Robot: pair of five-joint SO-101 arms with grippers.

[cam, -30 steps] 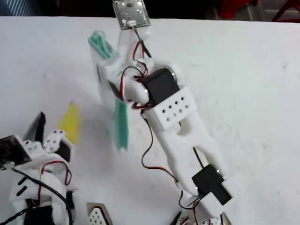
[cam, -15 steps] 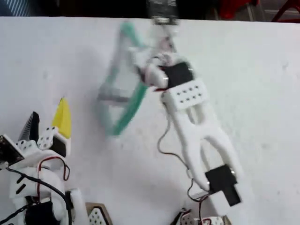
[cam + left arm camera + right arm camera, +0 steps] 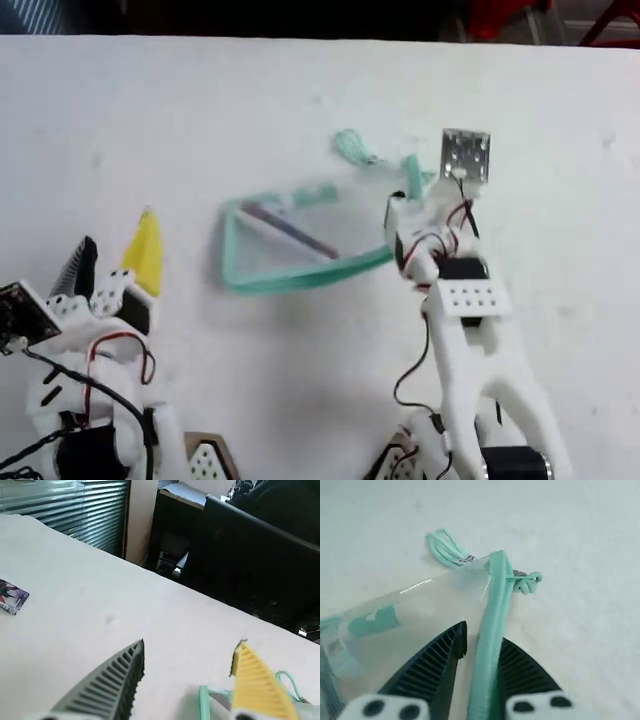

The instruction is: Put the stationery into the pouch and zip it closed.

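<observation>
At the near left, the left tool (image 3: 115, 238) is held open, nothing between its fingers. At the middle of the desk (image 3: 150, 110) the clear, teal-edged pouch (image 3: 285, 255) is found; the right wrist view shows its teal edge pinched by the right tool (image 3: 482, 642).

Beyond the left end effector (image 3: 191, 644), the white tabletop (image 3: 100, 595) runs to slatted window blinds (image 3: 65, 505), a beige wall strip (image 3: 142, 520) and dark furniture (image 3: 250, 560). A small card (image 3: 12, 596) lies on the tabletop, well apart from it.
</observation>
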